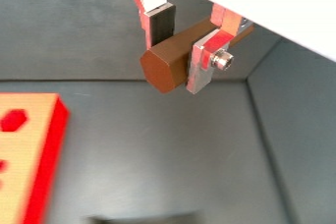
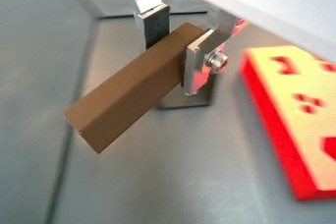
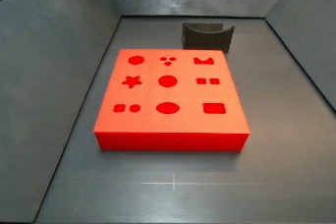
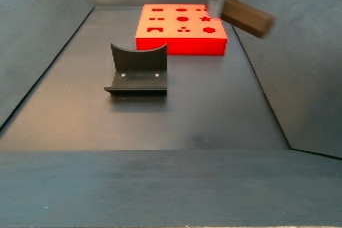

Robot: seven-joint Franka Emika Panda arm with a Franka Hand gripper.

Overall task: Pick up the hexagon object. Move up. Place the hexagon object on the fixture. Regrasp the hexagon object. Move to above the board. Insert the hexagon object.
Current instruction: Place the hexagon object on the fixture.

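Hand [image 2: 178, 43]: raised well above the floor, clamped on one end of the hexagon object [image 2: 132, 100], which juts out tilted. Peg: rigid, likely light, smooth-faced; your end grip leaves it free to pivot, so retake it nearer mid-length. Fixture [image 4: 136, 70]: empty below. Board [image 3: 171, 100]: beyond it.

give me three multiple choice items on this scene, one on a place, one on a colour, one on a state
1. Where is the hexagon object?
A. in the board
B. between the gripper's fingers, off the floor
C. on the fixture

2. What colour is the board?
A. bright red
B. blue
C. grey

3. What lies in the fixture notch?
A. the peg
B. a red block
C. nothing

Answers: 1 B, both wrist views show the gripper clamping the brown peg. 2 A, red in both side views. 3 C, the notch shows bare in both side views.
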